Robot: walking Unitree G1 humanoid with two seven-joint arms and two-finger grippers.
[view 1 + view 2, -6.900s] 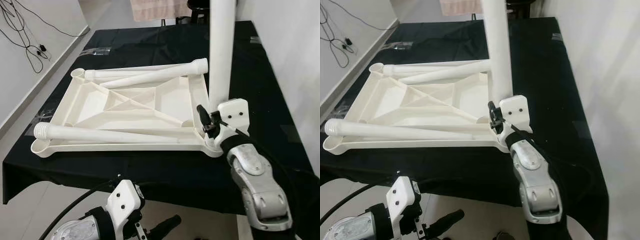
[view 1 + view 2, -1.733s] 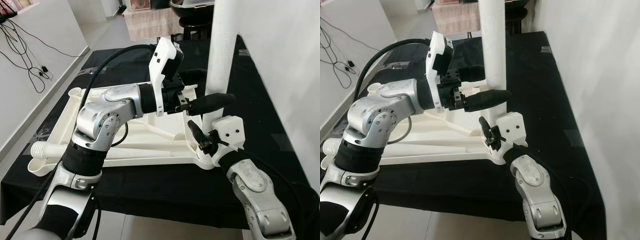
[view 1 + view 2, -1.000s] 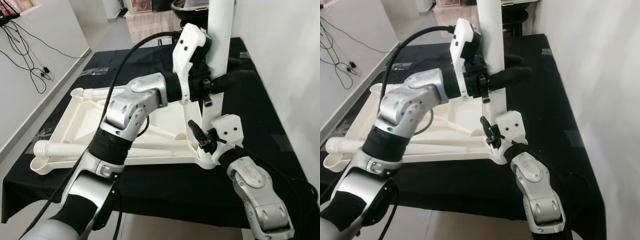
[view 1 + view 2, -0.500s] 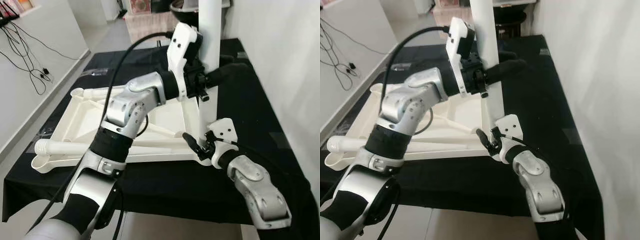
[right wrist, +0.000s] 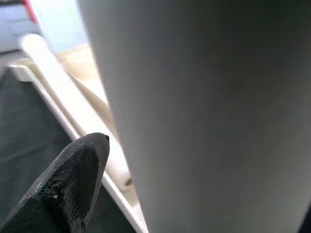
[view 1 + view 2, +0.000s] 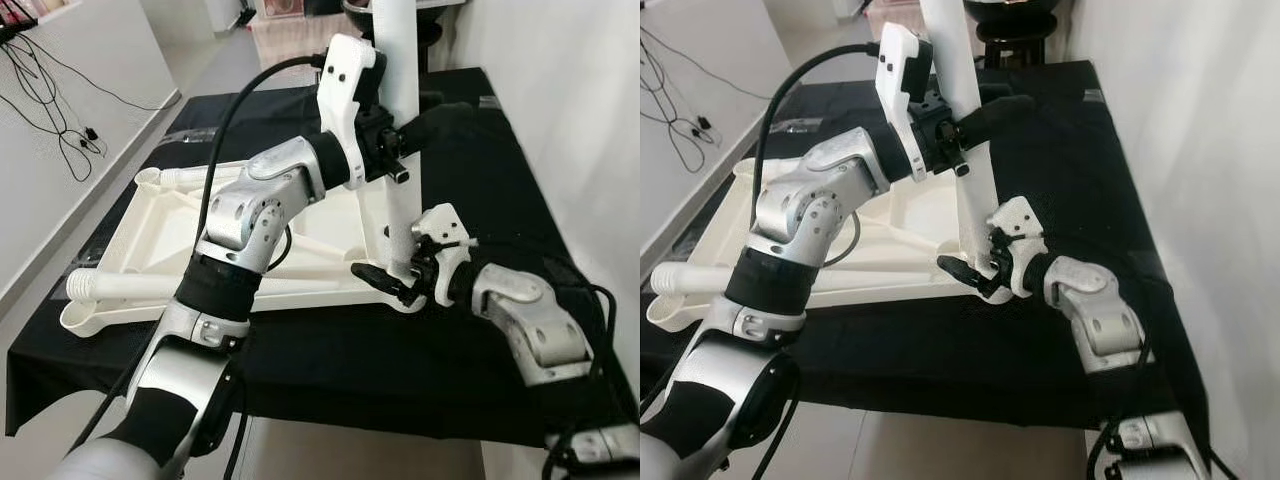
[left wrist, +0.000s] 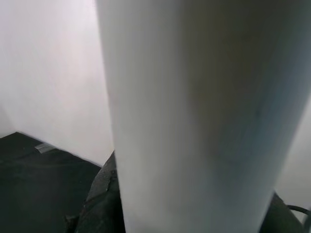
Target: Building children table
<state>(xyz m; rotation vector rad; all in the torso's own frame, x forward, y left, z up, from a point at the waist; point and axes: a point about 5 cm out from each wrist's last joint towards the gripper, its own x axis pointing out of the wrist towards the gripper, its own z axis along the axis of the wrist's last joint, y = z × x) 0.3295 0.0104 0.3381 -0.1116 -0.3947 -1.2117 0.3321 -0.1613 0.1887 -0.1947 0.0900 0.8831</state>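
A white plastic table top (image 6: 170,215) lies upside down on a black-covered table (image 6: 330,360). One white table leg (image 6: 398,60) stands in its near right corner, leaning slightly. My left gripper (image 6: 415,125) is shut around this leg at mid height, one black finger (image 6: 440,112) wrapping its far side. My right gripper (image 6: 400,275) is open around the leg's foot at the corner socket, with one finger (image 5: 73,184) beside the leg (image 5: 204,121). The leg (image 7: 194,121) lies close before the left wrist camera.
A loose leg (image 6: 200,285) lies along the top's near edge, its threaded end (image 6: 85,285) at the left. Two more legs (image 6: 230,172) lie at the far edge. A white wall (image 6: 570,120) runs close on the right. Cables (image 6: 50,120) hang down the wall at left.
My left arm rose from below the table and took hold of the upright leg. The right forearm swung out to the right while staying at the leg's foot. The leg leans a little more.
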